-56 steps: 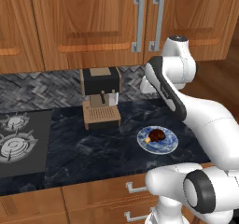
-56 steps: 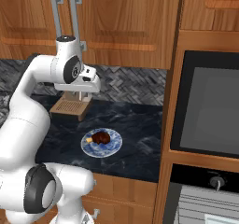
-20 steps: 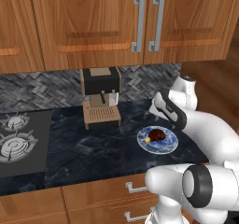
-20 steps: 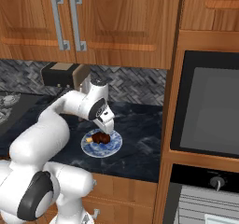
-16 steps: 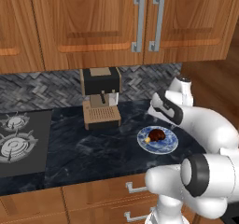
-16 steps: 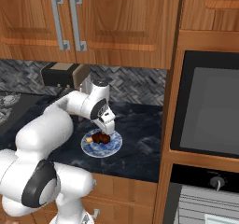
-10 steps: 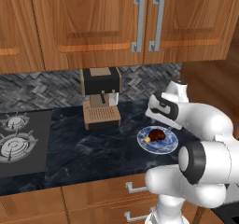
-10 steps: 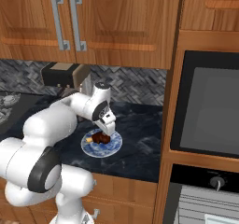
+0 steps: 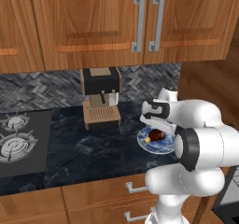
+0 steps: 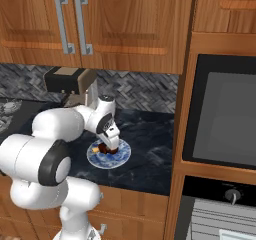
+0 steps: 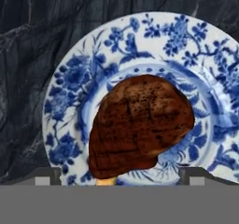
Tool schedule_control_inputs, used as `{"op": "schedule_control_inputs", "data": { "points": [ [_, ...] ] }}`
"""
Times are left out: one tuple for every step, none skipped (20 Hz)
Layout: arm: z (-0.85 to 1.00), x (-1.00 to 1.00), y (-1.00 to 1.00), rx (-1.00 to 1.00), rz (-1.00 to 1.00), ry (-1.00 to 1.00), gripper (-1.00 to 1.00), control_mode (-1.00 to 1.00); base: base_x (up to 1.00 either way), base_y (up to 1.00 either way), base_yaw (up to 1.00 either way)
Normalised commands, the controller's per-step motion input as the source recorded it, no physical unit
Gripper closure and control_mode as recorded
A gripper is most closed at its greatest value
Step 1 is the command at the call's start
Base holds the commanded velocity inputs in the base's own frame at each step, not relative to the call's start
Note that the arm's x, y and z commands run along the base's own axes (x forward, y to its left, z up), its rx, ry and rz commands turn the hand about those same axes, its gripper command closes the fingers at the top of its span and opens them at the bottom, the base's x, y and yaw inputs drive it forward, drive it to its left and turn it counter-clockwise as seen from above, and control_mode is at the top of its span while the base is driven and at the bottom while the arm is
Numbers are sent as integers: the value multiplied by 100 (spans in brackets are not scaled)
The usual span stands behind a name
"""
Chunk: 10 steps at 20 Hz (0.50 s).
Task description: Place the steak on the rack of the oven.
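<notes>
one steak (image 11: 140,125) lay in the middle of a blue-and-white plate (image 11: 70,87) on the dark tabletop (image 9: 84,148), right of the coffee machine (image 9: 100,97). the jaws (image 11: 114,180) hung just above it, spread apart on either side, not touching it.

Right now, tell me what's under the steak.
The steak lies on the round blue-and-white plate, which sits on the dark marbled counter. The plate's flowered rim shows most of the way round; the part of its centre beneath the meat is covered.
</notes>
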Motion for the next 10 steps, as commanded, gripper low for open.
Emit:
{"op": "schedule_control_inputs", "data": {
  "points": [
    [-32,14,0,0,0,3,-100,-100,0,0,0],
    [-31,4,0,0,0,2,-100,-100,0,0,0],
    [-43,0,0,0,-2,3,-100,-100,0,0,0],
    [-48,0,0,0,-3,6,-100,-100,0,0,0],
    [-48,7,0,0,-2,9,-100,-100,0,0,0],
    [-43,12,0,0,-2,9,-100,-100,0,0,0],
    [-35,6,0,0,0,5,-100,-100,0,0,0],
    [-28,1,0,0,0,4,-100,-100,0,0,0],
    [-31,0,0,0,0,5,-100,-100,0,0,0],
    [-34,0,0,0,0,6,-100,-100,0,0,0]
  ]
}}
